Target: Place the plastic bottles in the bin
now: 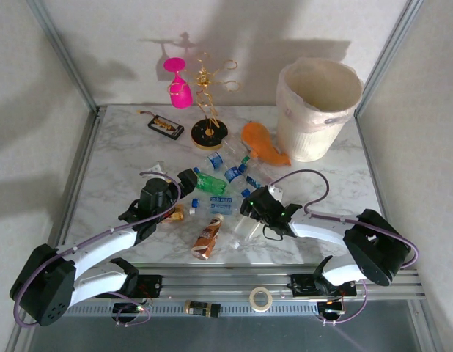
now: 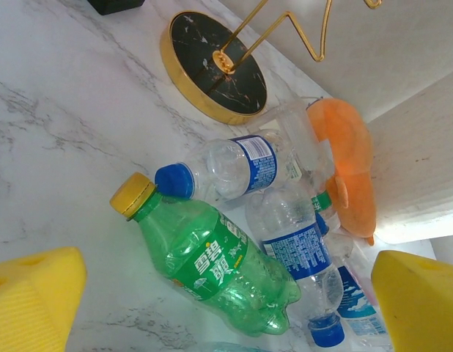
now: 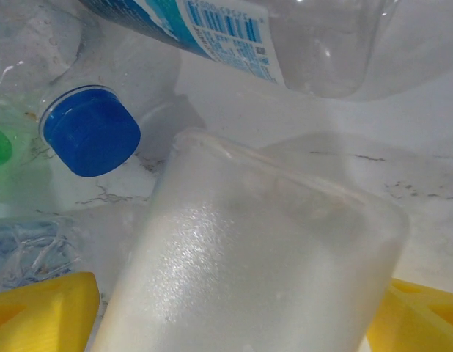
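Several plastic bottles lie in a loose heap mid-table. A green bottle (image 2: 212,264) with a yellow cap lies just ahead of my open left gripper (image 2: 226,293), nothing between its yellow fingers (image 2: 36,301). Behind it lie clear bottles (image 2: 241,165) with blue labels and caps. My right gripper (image 3: 234,308) has a frosted, pale bottle (image 3: 263,257) lying lengthwise between its pads, which are still closing on it. From above, this bottle (image 1: 245,229) rests on the table under the right gripper (image 1: 250,213); a brown bottle (image 1: 207,236) lies beside it. The cream-white bin (image 1: 318,106) stands far right.
An orange fish toy (image 1: 263,143) lies between the heap and the bin. A gold wire rack (image 1: 210,132) on a black round base holds a pink glass (image 1: 179,88) at the back. A flat black device (image 1: 166,127) lies back left. Bare marble (image 1: 116,176) lies left.
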{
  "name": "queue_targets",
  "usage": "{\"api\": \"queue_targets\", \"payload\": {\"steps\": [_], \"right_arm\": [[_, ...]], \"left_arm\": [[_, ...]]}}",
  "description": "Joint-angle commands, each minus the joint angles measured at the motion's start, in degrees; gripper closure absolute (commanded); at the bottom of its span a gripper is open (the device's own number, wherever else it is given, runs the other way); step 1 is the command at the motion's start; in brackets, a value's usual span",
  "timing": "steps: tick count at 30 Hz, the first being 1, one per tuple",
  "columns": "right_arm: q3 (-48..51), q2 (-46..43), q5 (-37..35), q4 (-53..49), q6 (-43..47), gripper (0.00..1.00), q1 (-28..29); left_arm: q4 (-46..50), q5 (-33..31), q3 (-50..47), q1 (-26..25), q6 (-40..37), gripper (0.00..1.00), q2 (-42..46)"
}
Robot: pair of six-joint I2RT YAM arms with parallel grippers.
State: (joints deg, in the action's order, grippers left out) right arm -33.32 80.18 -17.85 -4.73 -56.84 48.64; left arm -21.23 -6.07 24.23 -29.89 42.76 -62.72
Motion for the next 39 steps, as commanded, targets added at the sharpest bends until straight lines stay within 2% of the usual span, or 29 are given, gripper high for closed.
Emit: {"api": "queue_targets", "payload": {"steps": [1, 4, 9, 19, 26, 32, 36, 39], "right_arm": [[1.26, -1.3, -2.02, -1.06, -1.35, 0.09, 0.45], [1.59, -1.1, -2.01, 0.02, -1.54, 0.12, 0.42], [2.68, 0.36, -1.08, 1.97, -2.11, 0.24, 0.48], [4.8, -0.08, -0.78, 4.25, -3.72, 0.3, 0.48], [5.56, -3.16, -1.47, 5.51, -3.14, 0.45, 0.47], [8.81, -9.77, -1.27, 13.14, 1.06, 0.56, 0.39], [9.92, -14.95, -0.79, 18.54, 6.47, 0.57, 0.32], [7.91, -17.66, -1.14, 17.9, 12.38, 0.58, -0.29]], "left_arm": [[-1.09, -0.91, -0.76, 0.17, 0.9, 0.0, -0.13], [-1.26, -0.77, -0.76, 0.14, 1.01, 0.0, -0.14], [-1.01, -0.78, -0.76, 0.11, 0.94, 0.0, 0.05], [-0.74, -1.41, -1.31, 0.15, 0.92, 0.0, 0.84], [-0.74, -1.66, -1.57, 0.18, 1.08, 0.0, 1.19], [-1.11, -2.02, -1.96, 0.15, 1.45, 0.0, 1.74], [-1.59, -1.86, -1.99, 0.18, 1.61, 0.0, 1.78], [-1.25, -1.84, -1.6, 0.18, 0.93, 0.0, 1.61]]}}
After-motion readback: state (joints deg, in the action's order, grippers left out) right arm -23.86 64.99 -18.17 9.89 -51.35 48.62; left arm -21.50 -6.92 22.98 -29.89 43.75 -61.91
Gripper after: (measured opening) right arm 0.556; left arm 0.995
